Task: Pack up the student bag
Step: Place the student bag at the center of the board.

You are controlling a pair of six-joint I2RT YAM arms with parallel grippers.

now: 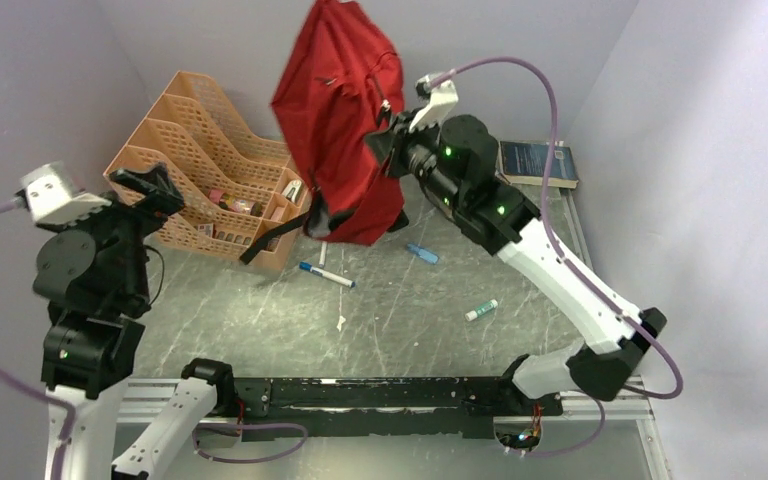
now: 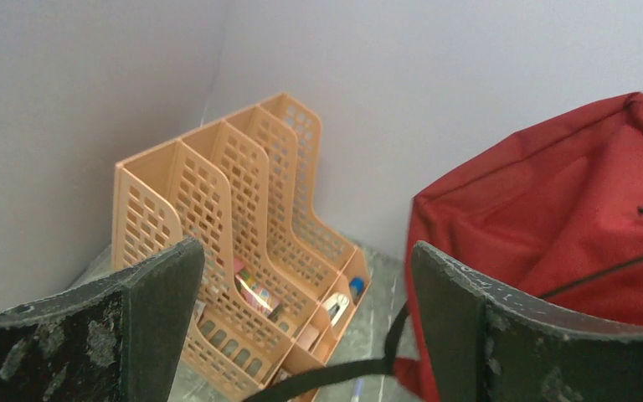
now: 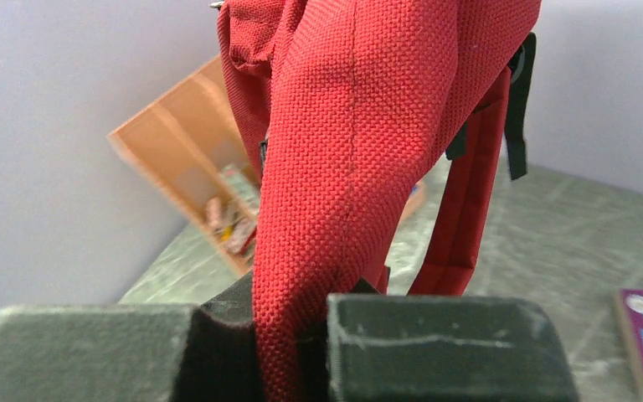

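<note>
Clamps a fold of the student bag [image 3: 360, 126] between the right fingers [image 3: 419, 343], pressed nearly together on coarse dark-red weave. Holds it up off the surface [image 1: 410, 330], hanging above and to the left of those fingers in the top view, with a black strap [image 1: 278, 238] trailing down from its lowest corner toward the file rack [image 1: 210, 140]; cannot tell whether strap and rack touch. Shows a soft, slumped, boxy shape, a seam down the gripped fold, black webbing and thin black zipper lines across the red.

Holds the left fingers [image 2: 155, 310] spread wide, scuffed black pads flecked with pale marks. Frames, straight ahead between them, the rack: rigid peach-orange plastic, perforated walls, stepped slots, small items in the low front trays. Finds the bag ahead and to the right of them, near the rack, the strap crossing low between the 2 pads.

Leaves open grey-green marbled room below the right fingers, toward the arm bases, broken only by a blue-capped pen [image 1: 326, 275], a small blue item [image 1: 422, 253] and a green-capped tube [image 1: 481, 310], each lying flat and well apart. Meets plain grey walls close on 3 sides. Puts a dark-covered book [image 1: 538, 163] just right of the right fingers, flat at the far right edge of the surface.
</note>
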